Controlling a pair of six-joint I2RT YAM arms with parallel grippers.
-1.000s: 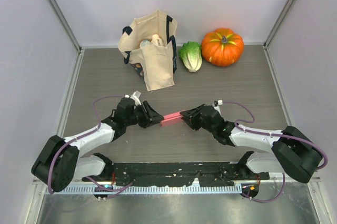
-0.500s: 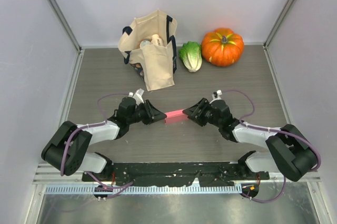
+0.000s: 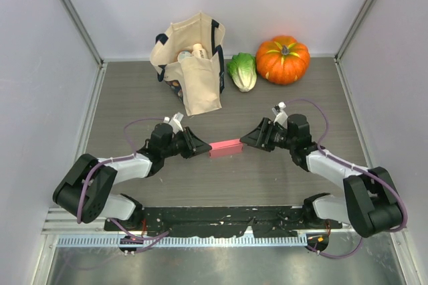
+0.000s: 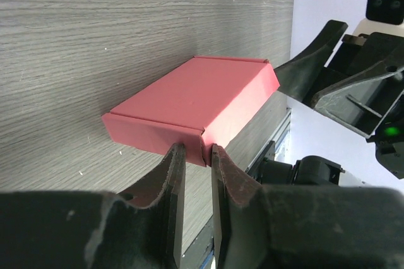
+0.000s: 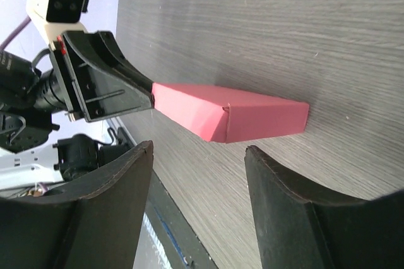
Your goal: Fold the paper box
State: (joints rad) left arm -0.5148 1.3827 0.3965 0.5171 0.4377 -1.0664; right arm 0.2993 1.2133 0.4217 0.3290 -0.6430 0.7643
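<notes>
The paper box (image 3: pixel 225 146) is a small slim pink closed box held up above the grey wood table by my left gripper, between my two grippers. My left gripper (image 3: pixel 199 148) is at its left end. In the left wrist view (image 4: pixel 197 152) the jaws stand almost together, pinching the near corner of the box (image 4: pixel 196 95). My right gripper (image 3: pixel 247 140) is just off the box's right end, wide open and empty. In the right wrist view (image 5: pixel 199 149) the box (image 5: pixel 240 117) lies beyond the fingertips, not touching them.
A cream tote bag (image 3: pixel 190 64) holding several items stands at the back. A green lettuce (image 3: pixel 242 71) and an orange pumpkin (image 3: pixel 283 59) lie to its right by the back wall. Metal rails edge the table on both sides.
My right gripper has let go of the box's right end and drawn back to the right, open. The box has shifted a little towards the back and is now held in the air by the left gripper. The left gripper stays on its left end.
</notes>
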